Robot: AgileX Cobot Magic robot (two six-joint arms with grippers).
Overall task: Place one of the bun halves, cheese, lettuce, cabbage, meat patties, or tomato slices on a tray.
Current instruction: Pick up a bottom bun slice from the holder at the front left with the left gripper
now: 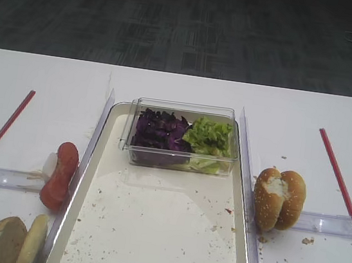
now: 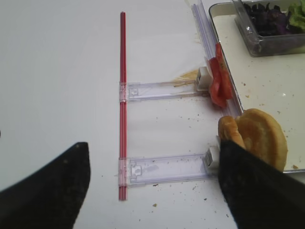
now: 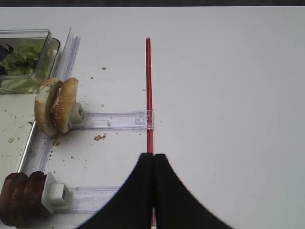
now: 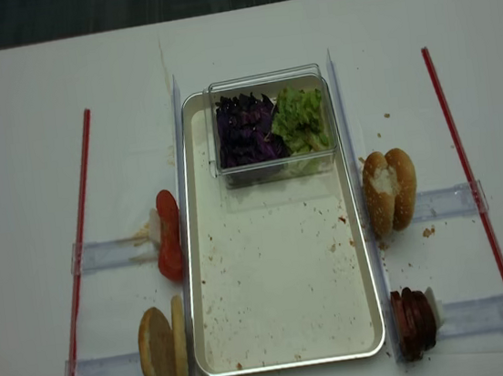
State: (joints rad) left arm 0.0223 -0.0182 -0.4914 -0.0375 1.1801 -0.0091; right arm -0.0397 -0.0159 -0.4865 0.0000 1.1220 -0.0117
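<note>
Left of the tray (image 4: 291, 363), plain bun half (image 4: 157, 354), on edge, tan crust

The white surface (image 4: 21, 106) carries the tray (image 4: 217, 339) in the middle. On its left stand tomato slices (image 4: 168, 237) and plain bun halves (image 4: 164, 348); on its right, a seeded bun (image 4: 389, 189) and meat patties (image 4: 413, 322).

Exterior high: oblique, front-facing over the tray (image 1: 92, 179).
Realsense: straight down, farther.
Wrist views: 2, low, close, flanking.
Shared: tray, clear box (image 4: 271, 126).
</note>
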